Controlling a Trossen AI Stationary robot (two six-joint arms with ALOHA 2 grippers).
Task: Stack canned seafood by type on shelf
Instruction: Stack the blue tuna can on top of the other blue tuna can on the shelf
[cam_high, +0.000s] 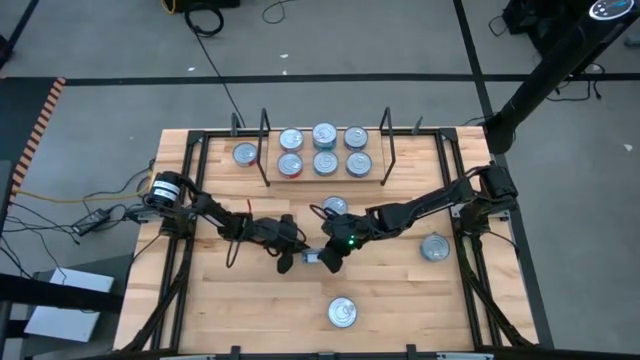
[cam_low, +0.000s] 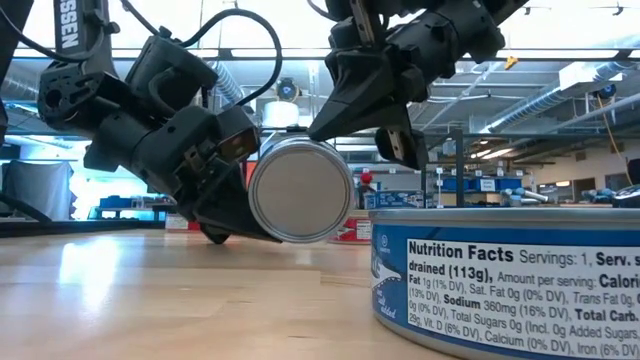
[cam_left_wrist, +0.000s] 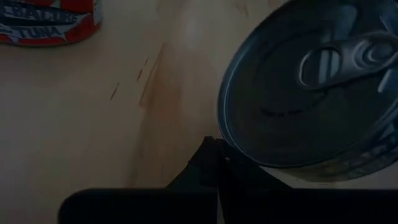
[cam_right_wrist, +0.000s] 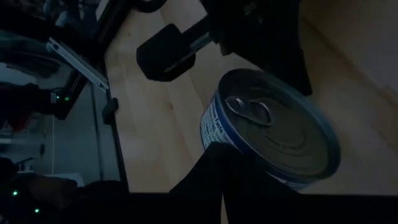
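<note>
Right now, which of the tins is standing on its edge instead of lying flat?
The tin between the left gripper and right gripper at the table's middle. In the low view its round end faces the camera; the other tins lie flat.

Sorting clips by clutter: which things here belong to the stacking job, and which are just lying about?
Job:
shelf
six tins on the shelf
tin beside the shelf
loose tins on the table
tipped tin between the end effectors

Lying about:
cables on the floor
</note>
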